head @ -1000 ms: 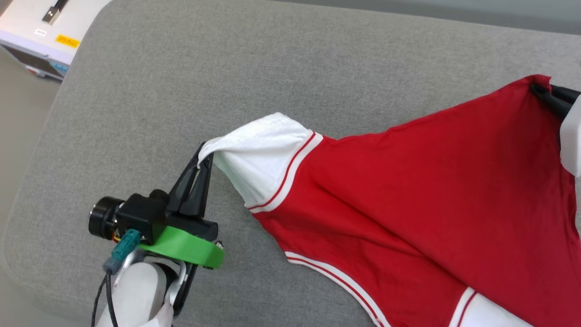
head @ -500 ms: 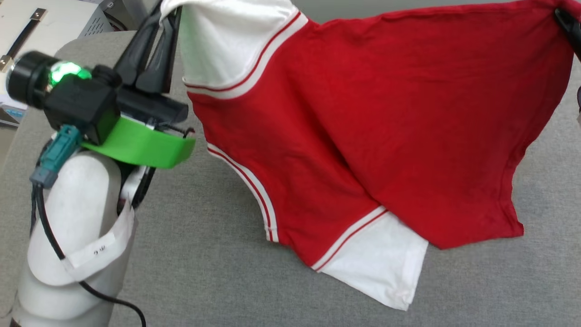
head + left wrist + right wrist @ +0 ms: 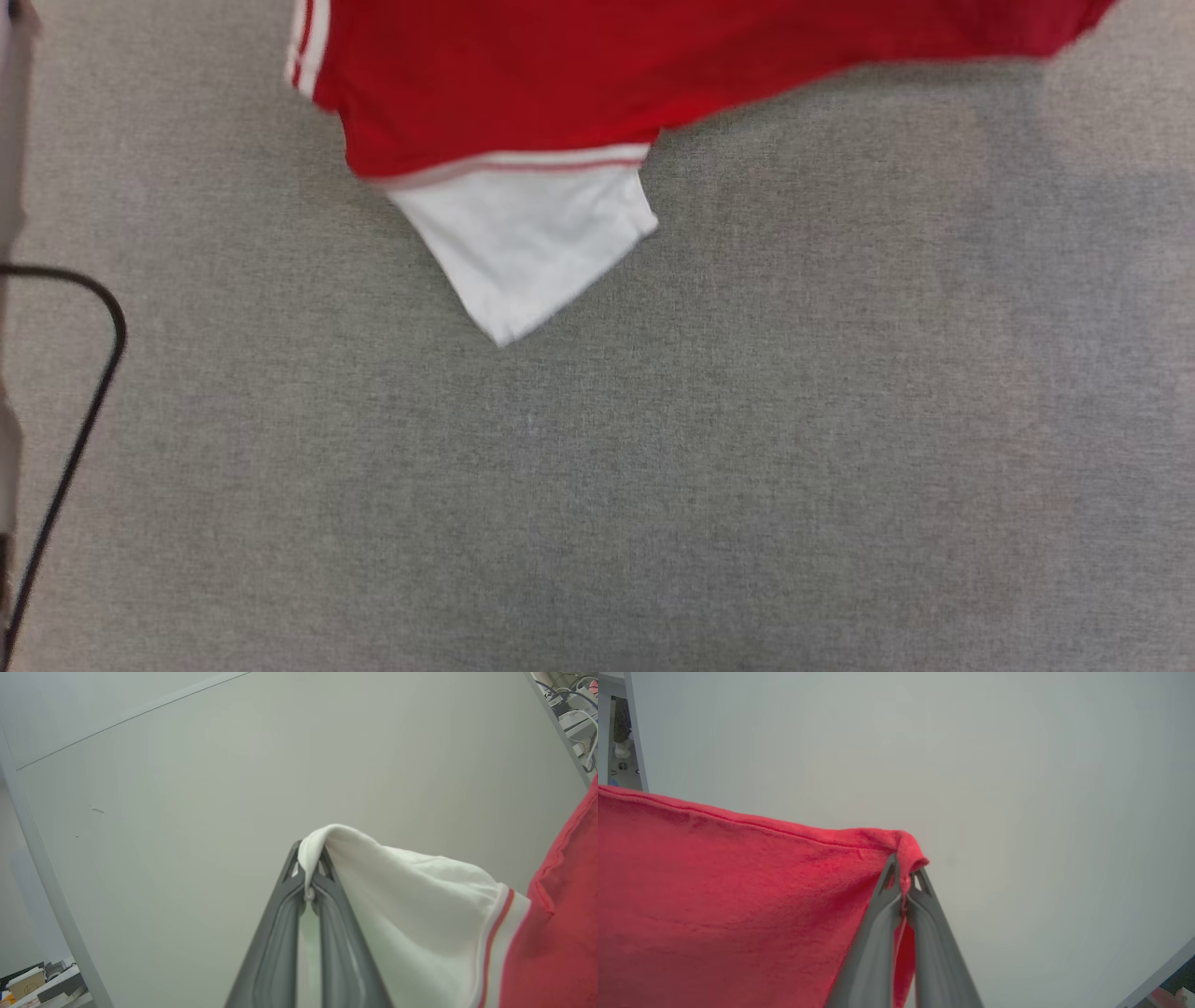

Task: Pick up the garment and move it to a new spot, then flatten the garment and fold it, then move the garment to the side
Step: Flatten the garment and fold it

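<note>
The garment (image 3: pixel 579 75) hangs in the air above the grey cushion (image 3: pixel 653 467): red cloth with a white sleeve dangling lowest and striped trim at the top left. My left gripper (image 3: pixel 308 877) is shut on the edge of the other white sleeve (image 3: pixel 411 905), seen against a pale wall. In the right wrist view my right gripper (image 3: pixel 903 877) is shut on a bunched corner of the garment's red cloth (image 3: pixel 738 896), which spreads to the left of the fingers.
A black cable (image 3: pixel 84 392) loops down the left edge of the head view beside a pale arm part. Grey cushion fabric spreads below the hanging garment. Benches with clutter (image 3: pixel 37 984) show at the corners of the wrist views.
Both grippers have lifted the garment up off the cushion and risen out of the head view. The head camera has tilted down, so only the garment's lower edge hangs at the top.
</note>
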Motion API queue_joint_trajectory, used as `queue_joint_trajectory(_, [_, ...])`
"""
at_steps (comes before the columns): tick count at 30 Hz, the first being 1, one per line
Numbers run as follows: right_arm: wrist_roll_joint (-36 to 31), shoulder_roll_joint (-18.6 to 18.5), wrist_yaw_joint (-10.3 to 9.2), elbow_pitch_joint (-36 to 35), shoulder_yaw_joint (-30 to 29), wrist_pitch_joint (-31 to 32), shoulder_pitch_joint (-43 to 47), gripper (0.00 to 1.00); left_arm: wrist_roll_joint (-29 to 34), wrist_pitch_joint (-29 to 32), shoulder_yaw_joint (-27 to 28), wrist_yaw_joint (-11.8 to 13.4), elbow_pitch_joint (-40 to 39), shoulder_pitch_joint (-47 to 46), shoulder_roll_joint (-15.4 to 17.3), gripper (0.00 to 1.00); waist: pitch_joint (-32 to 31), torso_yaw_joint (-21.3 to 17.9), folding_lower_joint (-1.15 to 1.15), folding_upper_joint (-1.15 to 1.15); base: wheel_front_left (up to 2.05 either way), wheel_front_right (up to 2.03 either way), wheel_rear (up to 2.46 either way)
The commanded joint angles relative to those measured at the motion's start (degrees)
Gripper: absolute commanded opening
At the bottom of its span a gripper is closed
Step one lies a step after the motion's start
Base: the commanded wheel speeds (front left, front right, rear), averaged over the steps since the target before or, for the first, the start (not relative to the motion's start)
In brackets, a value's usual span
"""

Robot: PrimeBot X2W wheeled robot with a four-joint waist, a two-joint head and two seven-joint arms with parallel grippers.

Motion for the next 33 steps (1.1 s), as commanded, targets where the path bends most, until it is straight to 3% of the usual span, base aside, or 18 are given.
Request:
queue_joint_trajectory(1, [-1.2,0.4,0.0,1.7,0.0,-0.7,-3.7,0.0,-0.4,-0.1,-0.8,-0.2,1.6,-3.9,0.6,0.0,4.9,-0.8,-0.01,0.0,0.0,0.0,0.0])
queue_joint_trajectory(8, [-5.3,2.4,0.0,12.1,2.8,-5.4,-21.2,0.0,-0.7,-2.3,-4.0,-0.2,11.9,-22.4,0.5,0.0,8.0,-1.0,-0.01,0.0,0.0,0.0,0.0])
queue_joint_trajectory(16, [-7.2,4.1,0.0,24.2,7.7,-11.0,-34.4,0.0,-2.0,-5.1,-7.2,-0.2,21.2,-33.6,1.1,0.0,9.8,-1.1,-0.01,0.0,0.0,0.0,0.0])
queue_joint_trajectory(26, [-5.0,6.5,0.0,32.6,13.9,-15.2,-34.4,0.0,-5.6,-6.3,-10.6,-0.2,26.5,-31.4,2.4,0.0,12.8,-1.2,-0.01,0.0,0.0,0.0,0.0])
queue_joint_trajectory(33, [-1.9,7.9,0.0,34.1,18.6,-18.5,-28.0,0.0,-5.9,-6.4,-11.4,-0.2,23.0,-22.8,4.3,0.0,13.4,-1.6,-0.01,0.0,0.0,0.0,0.0])
